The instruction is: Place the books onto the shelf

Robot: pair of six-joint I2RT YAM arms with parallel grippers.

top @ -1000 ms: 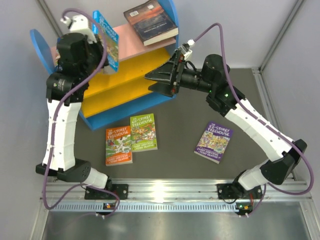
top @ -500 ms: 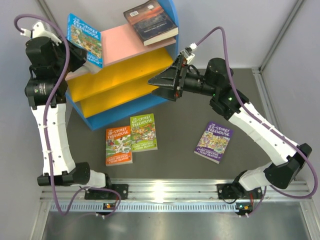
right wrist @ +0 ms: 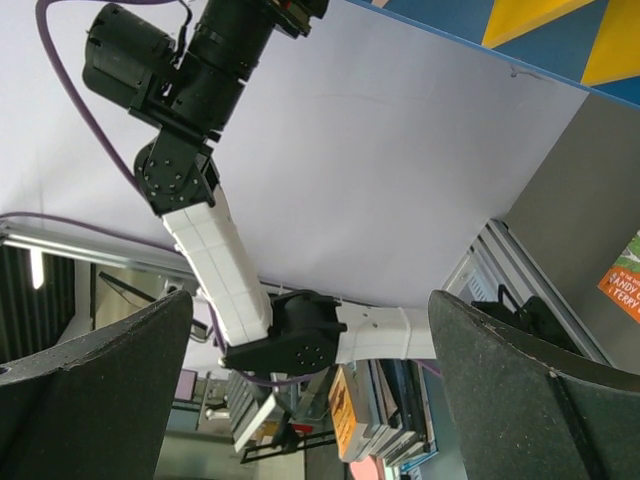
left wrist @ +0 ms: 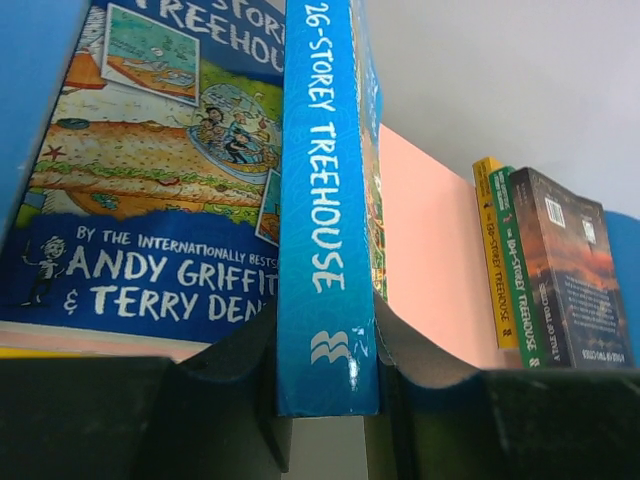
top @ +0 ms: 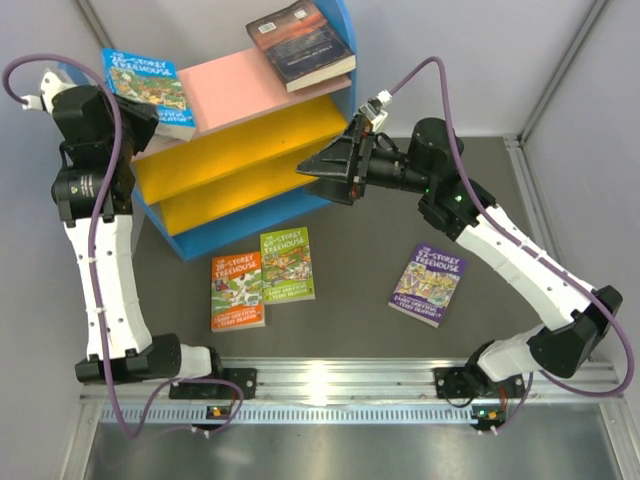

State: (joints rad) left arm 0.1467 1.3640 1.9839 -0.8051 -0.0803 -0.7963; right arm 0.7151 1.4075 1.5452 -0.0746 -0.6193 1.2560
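Dark grey tabletop (top: 360, 330), pale walls (top: 590, 150) around it. The left gripper (left wrist: 328, 350) clamps the spine of a bright blue 26-Storey Treehouse paperback (left wrist: 325, 200) at the left end of the shelf's pink top board (top: 225, 90). The right gripper (top: 325, 165) gapes wide, empty.

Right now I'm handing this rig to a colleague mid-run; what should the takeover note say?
Left gripper: shut on the blue book, at the left end of the pink top board of the shelf.
Right gripper: open, empty, beside the shelf's right end.
Done: dark book on the top board, two thin books beside it.
Left: release the blue book; shelve the orange book, green book and purple book lying on the table.
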